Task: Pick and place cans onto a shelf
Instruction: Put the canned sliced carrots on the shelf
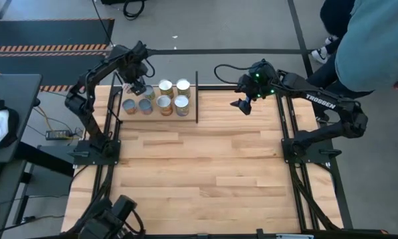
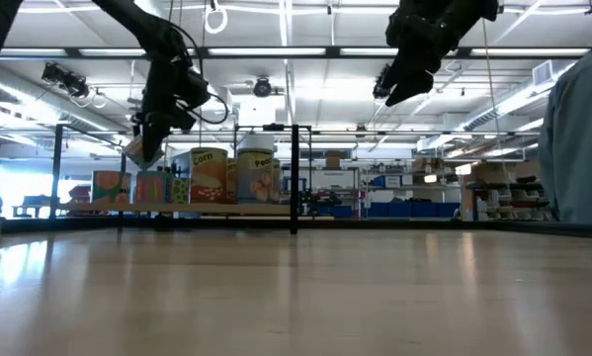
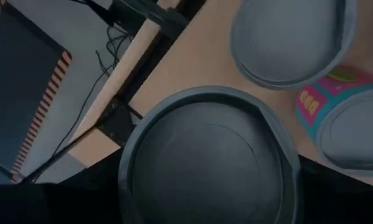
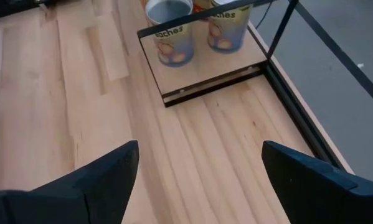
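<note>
1. Left gripper point(image 1: 138, 87) is hanging over the shelf's point(image 1: 189, 117) far left corner, fingers clamped on a can point(image 3: 208, 163) w/ a grey lid, held above the board.
2. Cans point(image 1: 164, 97) are sitting bunched in two rows on the shelf at the counter's point(image 1: 199, 179) far edge.
3. Right gripper point(image 1: 243, 103) is hovering over bare counter just right of the shelf, fingers point(image 4: 89, 180) spread wide, holding nothing.
4. A person point(image 1: 375, 40) is standing by the far right corner.
</note>
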